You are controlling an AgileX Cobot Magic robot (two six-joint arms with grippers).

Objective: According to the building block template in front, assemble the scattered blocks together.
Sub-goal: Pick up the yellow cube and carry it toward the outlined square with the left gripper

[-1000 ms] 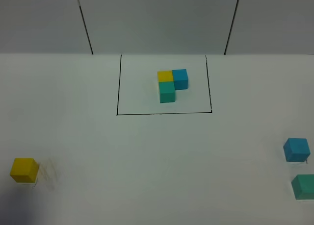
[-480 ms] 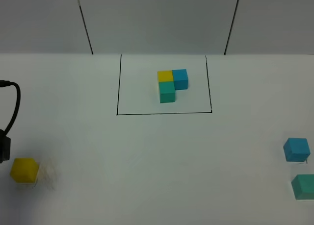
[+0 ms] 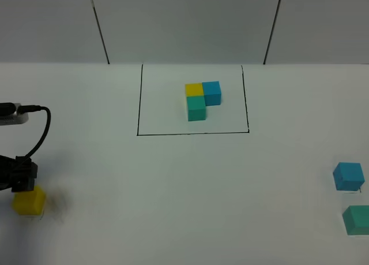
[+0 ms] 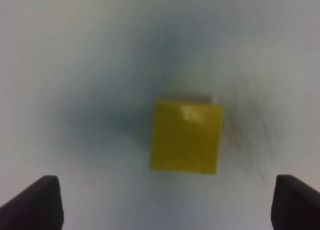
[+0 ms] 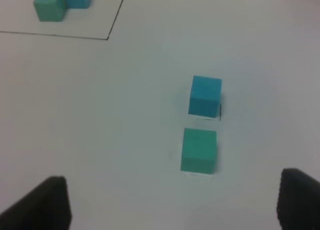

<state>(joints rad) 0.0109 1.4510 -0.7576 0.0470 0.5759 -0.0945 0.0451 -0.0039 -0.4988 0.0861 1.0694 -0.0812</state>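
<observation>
Left wrist: yellow block (image 4: 186,136) beneath gripper (image 4: 164,203)

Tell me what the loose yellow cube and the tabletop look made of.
Yellow cube: likely foam or painted wood, cannot tell which; flat even colour, matte faces with one faint pale glare patch on top. Tabletop: smooth white sheet, perhaps laminate; matte, with soft shadows and no sharp reflections.

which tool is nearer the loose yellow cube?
Left. The left tool hangs open over the yellow cube; the right tool is across the table, near the blue cube and teal cube.
</observation>
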